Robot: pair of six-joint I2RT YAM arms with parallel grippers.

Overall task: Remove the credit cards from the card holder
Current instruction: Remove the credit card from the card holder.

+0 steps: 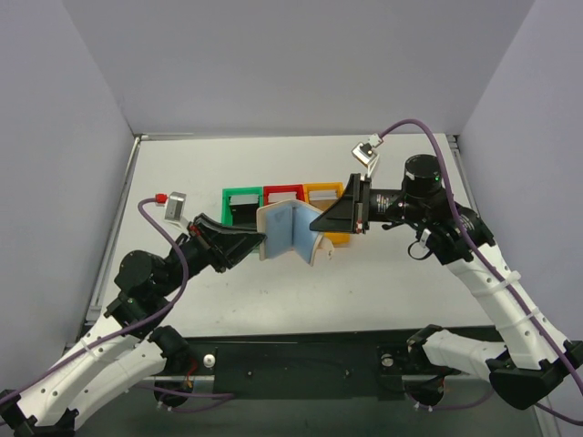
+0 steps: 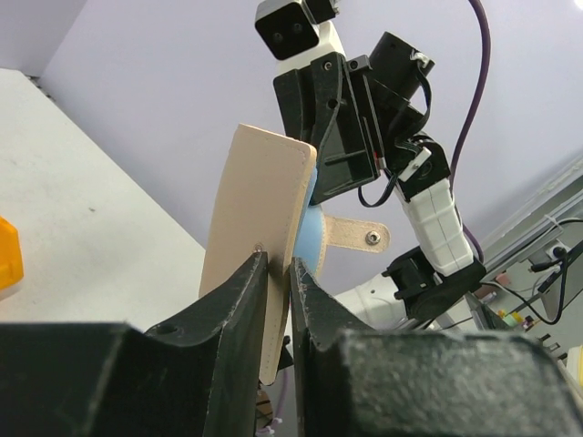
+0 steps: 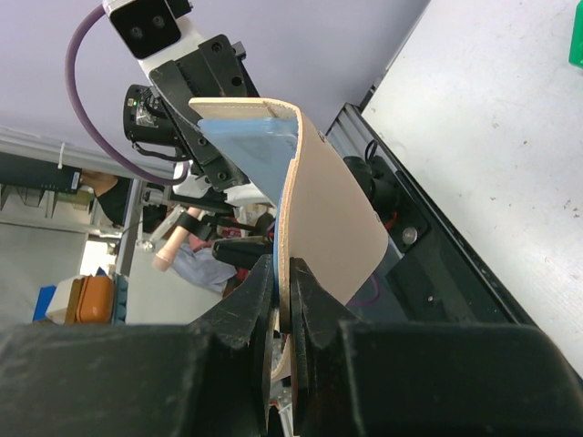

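Observation:
The card holder (image 1: 290, 230) is a tan bifold with light blue inner panels, held open in the air in front of the bins. My left gripper (image 1: 258, 244) is shut on its left flap; the left wrist view shows the tan flap (image 2: 260, 228) pinched between the fingers and the snap tab (image 2: 360, 237) beyond. My right gripper (image 1: 321, 223) is shut on its right flap; the right wrist view shows the curved tan flap (image 3: 332, 228) and blue lining (image 3: 241, 137). No credit cards are visible.
Three small bins stand in a row behind the holder: green (image 1: 240, 198), red (image 1: 283, 192) and orange (image 1: 326, 193). The white table (image 1: 383, 282) has a raised edge at the back and walls on three sides.

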